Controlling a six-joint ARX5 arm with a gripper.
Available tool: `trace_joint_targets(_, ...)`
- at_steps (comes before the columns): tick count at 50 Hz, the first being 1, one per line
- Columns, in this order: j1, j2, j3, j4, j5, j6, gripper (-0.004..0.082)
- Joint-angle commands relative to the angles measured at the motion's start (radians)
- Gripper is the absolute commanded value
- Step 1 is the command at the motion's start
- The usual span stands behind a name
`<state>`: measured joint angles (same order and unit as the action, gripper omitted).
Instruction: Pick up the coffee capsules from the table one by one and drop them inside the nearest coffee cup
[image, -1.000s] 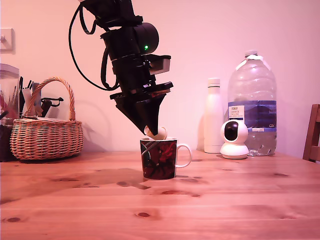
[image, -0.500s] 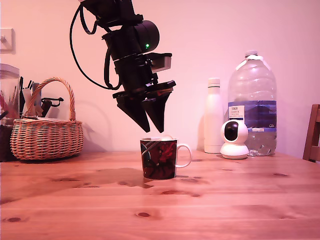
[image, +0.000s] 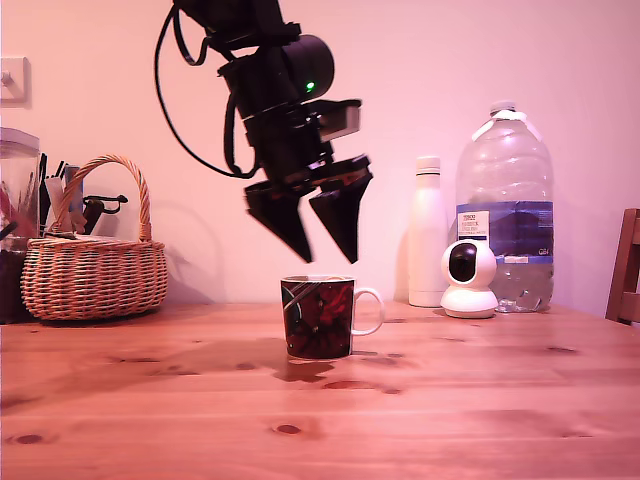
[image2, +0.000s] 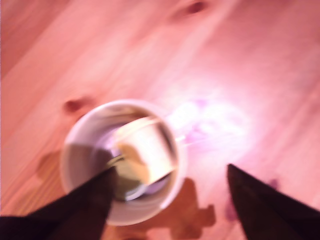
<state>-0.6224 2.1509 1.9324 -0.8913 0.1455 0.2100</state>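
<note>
While empty above the coffee cup, pincer wide apart

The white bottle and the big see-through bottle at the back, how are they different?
The white bottle is slim and solid white, so you cannot see inside it; the clear plastic bottle is see-through. The clear one is much wider and taller. It also has a blue label, while the white one looks plain. Both stand upright at the far edge of the table, near the little white camera.
</note>
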Motion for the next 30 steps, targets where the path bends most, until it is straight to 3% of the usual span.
trace_joint_targets(1, -0.006, -0.048, 0.011, -0.002, 0.014, 0.004, -0.0024)
trace_joint_targets(18, -0.006, -0.164, -0.053, 0.034, 0.034, -0.004, -0.0020)
trace_joint_targets(30, 0.009, -0.350, -0.302, 0.213, 0.032, -0.031, -0.0020)
